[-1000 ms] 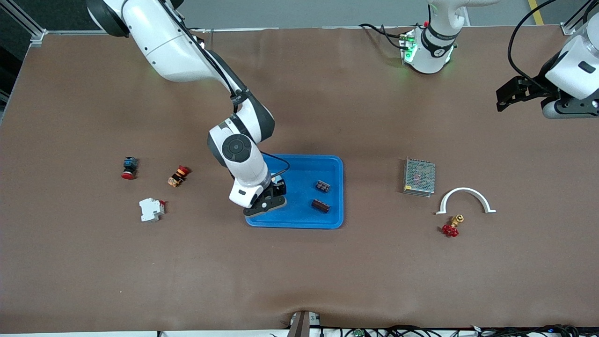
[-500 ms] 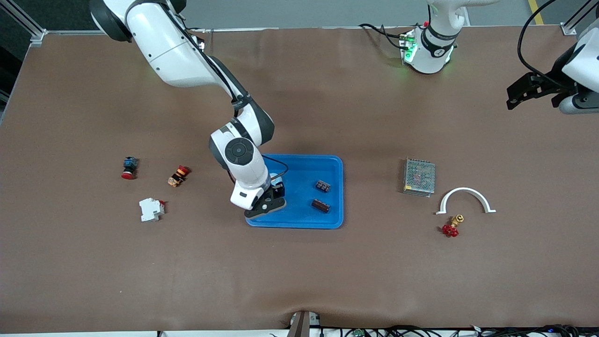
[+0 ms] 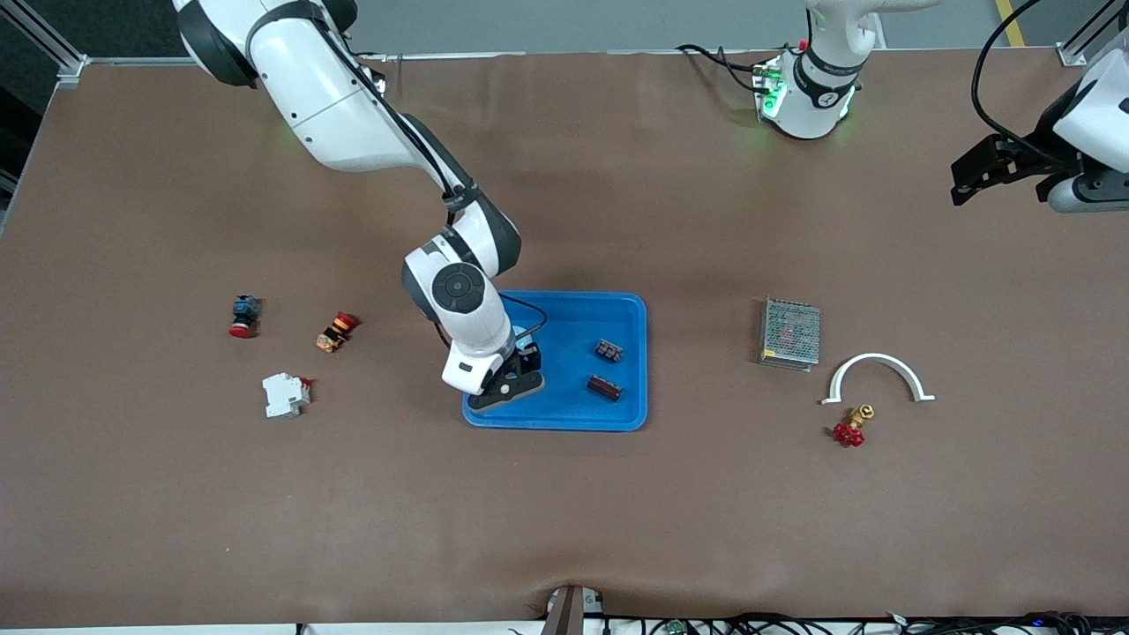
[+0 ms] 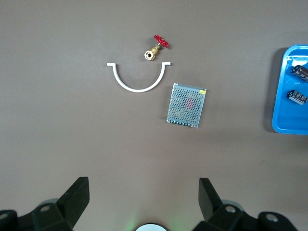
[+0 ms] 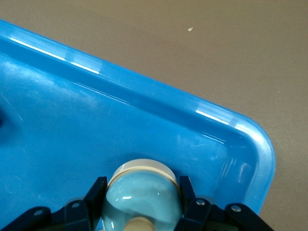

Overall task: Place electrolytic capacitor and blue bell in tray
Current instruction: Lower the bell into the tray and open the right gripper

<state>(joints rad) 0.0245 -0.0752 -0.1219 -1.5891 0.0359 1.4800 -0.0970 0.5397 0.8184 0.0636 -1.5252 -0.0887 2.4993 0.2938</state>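
The bright-blue tray (image 3: 573, 410) lies mid-table. Two dark electrolytic capacitors (image 3: 608, 350) (image 3: 604, 387) lie in it toward the left arm's end; they also show in the left wrist view (image 4: 299, 70). My right gripper (image 3: 522, 363) is low over the tray's end toward the right arm. It is shut on the blue bell (image 5: 142, 197), a light-blue dome with a cream rim, held just above the tray floor (image 5: 72, 144) near a corner. My left gripper (image 3: 970, 172) is open and empty, high over the table's left-arm end.
A grey mesh box (image 3: 790, 333), a white half-ring (image 3: 877, 373) and a red-handled brass valve (image 3: 850, 429) lie toward the left arm's end. A red push button (image 3: 242, 317), an orange-red button (image 3: 336, 332) and a white breaker (image 3: 285, 394) lie toward the right arm's end.
My right gripper has come down lower over the tray with the bell in it. My left arm has barely moved.
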